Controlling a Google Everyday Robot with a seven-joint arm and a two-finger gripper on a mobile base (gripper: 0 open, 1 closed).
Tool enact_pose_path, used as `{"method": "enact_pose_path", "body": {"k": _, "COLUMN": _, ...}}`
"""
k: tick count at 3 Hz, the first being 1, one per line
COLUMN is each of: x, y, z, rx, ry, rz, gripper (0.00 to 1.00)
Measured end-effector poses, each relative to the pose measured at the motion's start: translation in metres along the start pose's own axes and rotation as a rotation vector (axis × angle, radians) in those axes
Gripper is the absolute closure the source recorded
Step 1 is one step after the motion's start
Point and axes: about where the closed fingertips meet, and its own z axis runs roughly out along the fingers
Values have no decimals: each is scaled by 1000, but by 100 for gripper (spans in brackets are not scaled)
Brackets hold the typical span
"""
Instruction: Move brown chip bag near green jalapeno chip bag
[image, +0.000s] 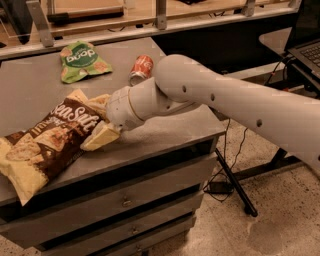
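Observation:
The brown chip bag (47, 142) lies flat at the front left of the grey table (165, 135), with white "Sea Salt" lettering. The green jalapeno chip bag (81, 60) lies at the back of the table, well apart from the brown bag. My gripper (98, 119) is at the brown bag's right end. It is open, with one cream finger (101, 136) on the near side of the bag's edge and the other finger (97, 100) on the far side. The bag still rests on the table.
A red soda can (141, 69) lies on its side at the back, right of the green bag and just behind my arm. The table's front edge has drawers below. A black stand and cables are on the floor to the right.

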Motion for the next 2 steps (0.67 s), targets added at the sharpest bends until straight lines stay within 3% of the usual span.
{"method": "enact_pose_path", "body": {"k": 1, "x": 2, "y": 1, "z": 3, "rx": -3, "ry": -3, "rz": 10, "gripper": 61}}
{"method": "enact_pose_path", "body": {"k": 2, "x": -2, "y": -1, "z": -12, "rx": 45, "ry": -89, "rz": 65, "gripper": 92}}
